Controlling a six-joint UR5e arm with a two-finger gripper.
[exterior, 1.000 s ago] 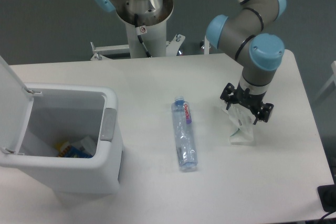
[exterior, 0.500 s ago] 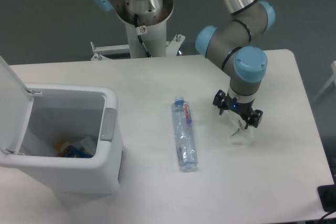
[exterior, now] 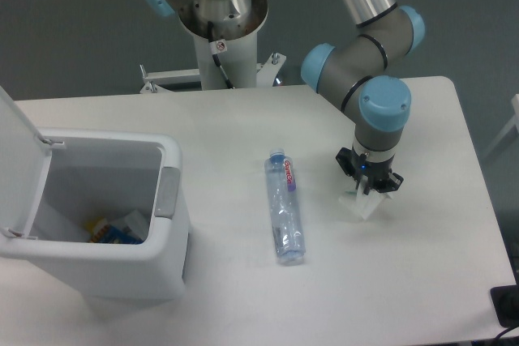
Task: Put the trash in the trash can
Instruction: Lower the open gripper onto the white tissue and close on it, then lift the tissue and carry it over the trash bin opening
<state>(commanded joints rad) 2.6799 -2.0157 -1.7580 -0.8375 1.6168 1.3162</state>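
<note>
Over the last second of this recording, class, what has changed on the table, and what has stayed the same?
The two-finger gripper shifted slightly left and closed its jaws on the small flat white packet, which now looks bunched up between them. The long clear plastic bottle with the blue cap and the open white rectangular bin stayed where they were.
</note>
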